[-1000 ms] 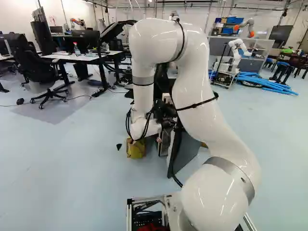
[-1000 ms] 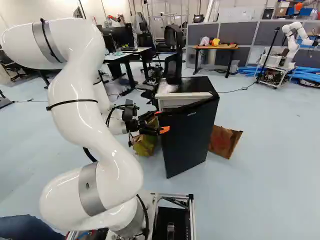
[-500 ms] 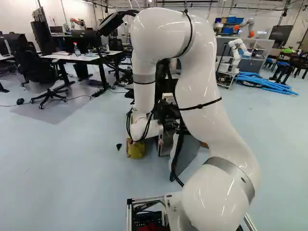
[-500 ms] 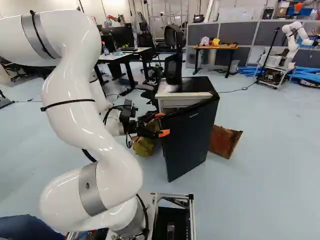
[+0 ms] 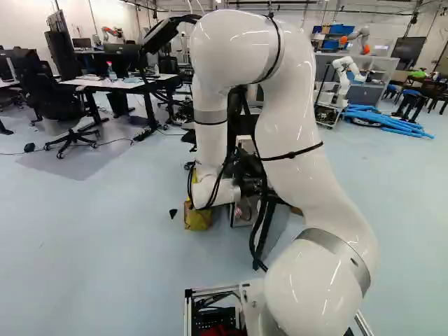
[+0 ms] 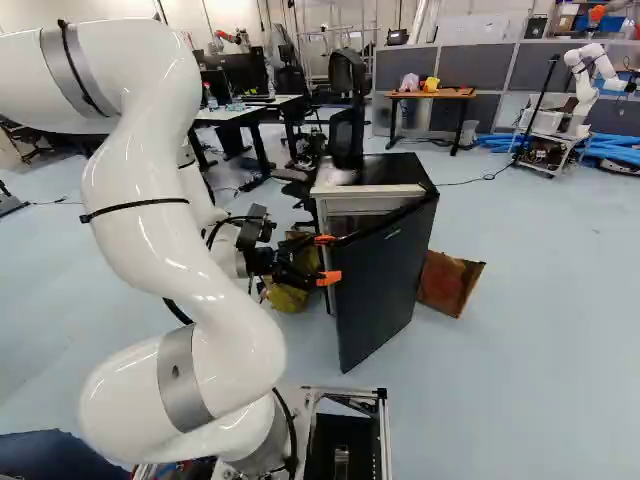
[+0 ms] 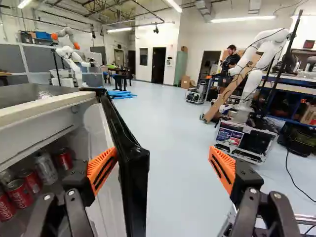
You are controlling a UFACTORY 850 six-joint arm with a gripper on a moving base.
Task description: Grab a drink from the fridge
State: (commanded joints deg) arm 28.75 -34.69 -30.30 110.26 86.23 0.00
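Observation:
In the right base view my gripper [image 6: 329,259] is at the free edge of the black fridge door [image 6: 385,285], which stands ajar from the fridge [image 6: 370,192]. The wrist view shows the gripper [image 7: 163,157] wide open. The door's edge [image 7: 134,173] rises between the two fingers, much closer to the finger on the fridge side; that finger is at the door's pale inner face, and whether it touches cannot be told. Beyond that finger, inside the fridge, are several red cans [image 7: 19,193] and a silver can [image 7: 45,168]. The arm hides most of the fridge in the left base view.
A yellow-green bag [image 6: 290,298] lies on the floor by the fridge, and a brown paper bag [image 6: 448,282] stands on its other side. An office chair [image 6: 347,110] is behind the fridge. Another robot [image 7: 256,64] and a silver case [image 7: 247,140] stand beyond the gripper.
The fridge door has swung further open, its free edge coming toward the base. The gripper has shifted slightly with it, its fingers still apart. The base has not moved.

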